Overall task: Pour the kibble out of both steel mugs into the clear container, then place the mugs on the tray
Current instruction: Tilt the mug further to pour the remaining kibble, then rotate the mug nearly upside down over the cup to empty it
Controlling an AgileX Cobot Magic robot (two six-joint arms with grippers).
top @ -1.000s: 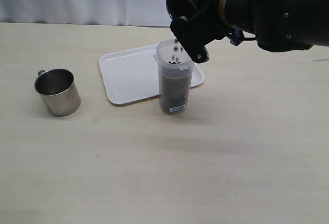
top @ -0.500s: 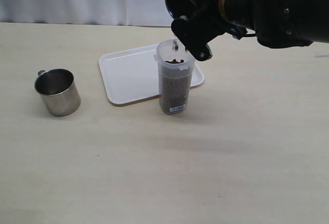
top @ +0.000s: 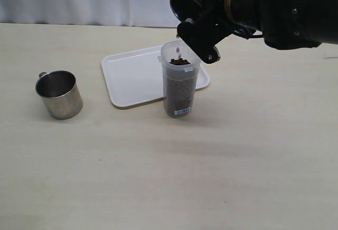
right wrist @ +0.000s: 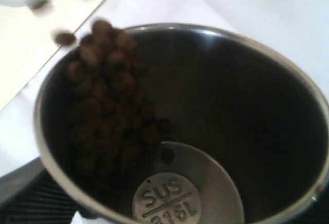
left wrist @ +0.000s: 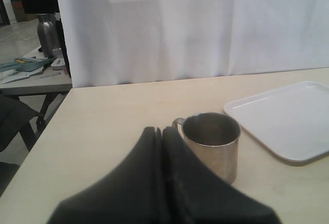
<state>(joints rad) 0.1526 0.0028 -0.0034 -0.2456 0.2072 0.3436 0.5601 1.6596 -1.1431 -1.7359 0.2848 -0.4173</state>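
My right gripper point(top: 197, 28) is shut on a steel mug point(right wrist: 241, 106), tipped mouth-down over the clear container point(top: 179, 85). Kibble point(right wrist: 110, 95) slides along the mug's wall and drops over its rim. The container stands at the tray's point(top: 132, 77) front right corner, with kibble point(top: 179, 61) heaped up near its rim. The other steel mug point(top: 59, 94) stands upright on the table at the left, with no kibble showing inside it. In the left wrist view my left gripper point(left wrist: 162, 131) is shut and empty, well back from that mug.
The white tray point(left wrist: 288, 121) lies behind and to the right of the left mug. A white curtain hangs behind the table. Off the table's side edge point(left wrist: 46, 131) stands another table with a steel bottle point(left wrist: 46, 34).
More kibble has fallen from the tipped mug, and the heap in the container has risen near its rim. The right gripper has tilted a little further. The left mug has not moved.
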